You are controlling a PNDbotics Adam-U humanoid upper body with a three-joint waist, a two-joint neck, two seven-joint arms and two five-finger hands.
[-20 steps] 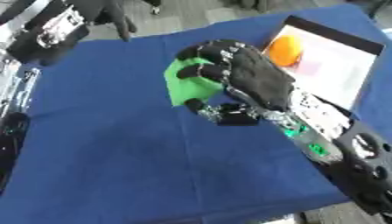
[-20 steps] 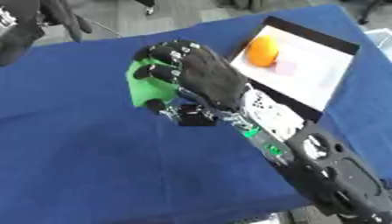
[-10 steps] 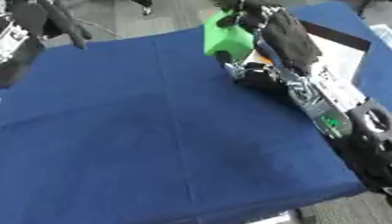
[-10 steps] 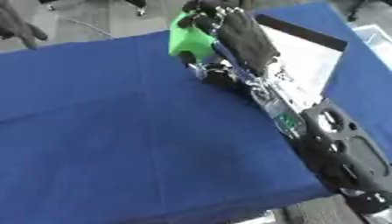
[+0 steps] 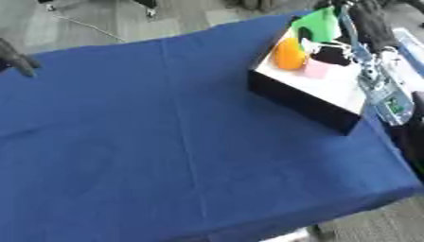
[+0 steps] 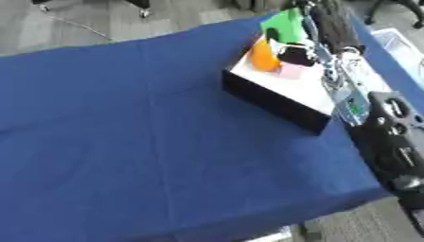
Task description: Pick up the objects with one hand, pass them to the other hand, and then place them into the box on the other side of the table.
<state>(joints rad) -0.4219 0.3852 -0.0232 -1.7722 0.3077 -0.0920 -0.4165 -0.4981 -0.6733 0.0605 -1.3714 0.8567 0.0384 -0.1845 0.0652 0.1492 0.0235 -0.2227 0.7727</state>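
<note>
A bright green object (image 5: 319, 23) hangs over the far end of the box (image 5: 306, 101), a black-walled tray with a white floor at the table's right side. My right hand (image 5: 366, 26) is shut on this green object, its dark fingers curled against the object's right side, and the forearm runs down the right edge of the view. An orange round object (image 5: 290, 54) and a small pink piece (image 5: 316, 69) lie inside the box. Only a dark fingertip of my left hand (image 5: 15, 59) shows at the far left edge of the left eye view.
A blue cloth (image 5: 149, 142) covers the table, with its front edge near the bottom of the view and its right corner by my right arm. Grey floor lies beyond the far edge. A pale flat thing (image 6: 397, 40) sits past the box on the right.
My right hand has carried the green object from mid-table rightwards and away, over the box. The whole picture has also shifted, so the camera turned towards the box.
</note>
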